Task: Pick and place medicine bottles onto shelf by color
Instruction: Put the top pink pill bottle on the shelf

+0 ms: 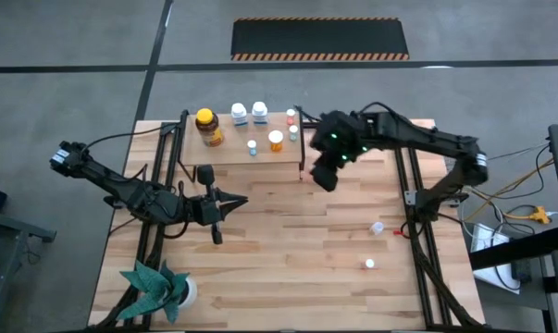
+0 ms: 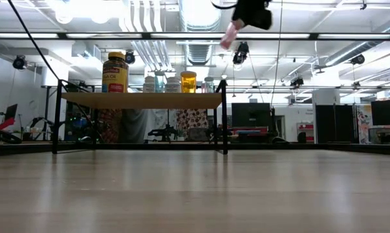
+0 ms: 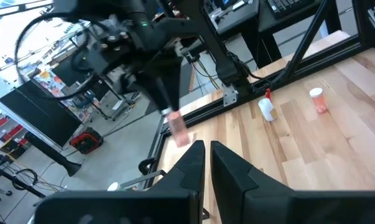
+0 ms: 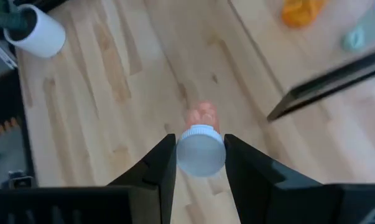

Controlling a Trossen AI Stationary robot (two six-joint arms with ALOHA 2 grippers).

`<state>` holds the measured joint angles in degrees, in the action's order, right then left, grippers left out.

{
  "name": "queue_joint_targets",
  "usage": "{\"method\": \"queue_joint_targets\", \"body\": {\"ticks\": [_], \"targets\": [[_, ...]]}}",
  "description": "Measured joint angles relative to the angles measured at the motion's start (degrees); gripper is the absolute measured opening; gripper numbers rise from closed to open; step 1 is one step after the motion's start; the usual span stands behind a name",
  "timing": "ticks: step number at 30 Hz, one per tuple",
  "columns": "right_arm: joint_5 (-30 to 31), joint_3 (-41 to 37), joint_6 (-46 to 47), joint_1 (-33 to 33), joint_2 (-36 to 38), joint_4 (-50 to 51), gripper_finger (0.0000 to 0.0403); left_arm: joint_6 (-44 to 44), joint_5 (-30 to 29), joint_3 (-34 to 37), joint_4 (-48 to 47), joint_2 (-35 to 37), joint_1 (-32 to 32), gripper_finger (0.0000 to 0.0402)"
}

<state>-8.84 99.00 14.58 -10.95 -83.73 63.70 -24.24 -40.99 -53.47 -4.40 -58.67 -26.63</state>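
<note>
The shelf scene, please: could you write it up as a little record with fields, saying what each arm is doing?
right gripper: holding a pink bottle with a white cap, high above the table beside the shelf
left gripper: shut, empty, over the table's left half
on shelf: amber jar, several small bottles
loose on table: two small bottles on the right side

Bright, even overhead light. In the low view, ceiling lamps (image 2: 91, 8) glare white and the near tabletop (image 2: 195, 194) is soft and faintly glossy. From above, the arms cast only faint shadows on the tabletop (image 1: 288, 250). In the left wrist view the pink bottle (image 3: 176, 129) is smeared. In the right wrist view the shelf (image 4: 324, 37) is blurred.
</note>
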Motion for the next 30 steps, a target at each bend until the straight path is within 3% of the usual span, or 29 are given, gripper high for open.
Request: {"method": "queue_joint_targets", "body": {"ticks": [7,13,30], "targets": [[0.00,15.38,-10.40,-3.14,-11.30,9.13,0.0111,1.16,0.00,0.00,0.04,-0.02,0.00,0.0008],[-0.01,22.78,-15.00,-6.02,-17.49,12.66,0.0111,1.17,0.00,0.00,0.02,-0.02,0.00,0.0008],[4.38,24.85,-18.58,-10.47,-24.36,12.37,0.0111,1.13,0.00,0.00,-0.02,-0.02,-0.01,0.0008]]}}
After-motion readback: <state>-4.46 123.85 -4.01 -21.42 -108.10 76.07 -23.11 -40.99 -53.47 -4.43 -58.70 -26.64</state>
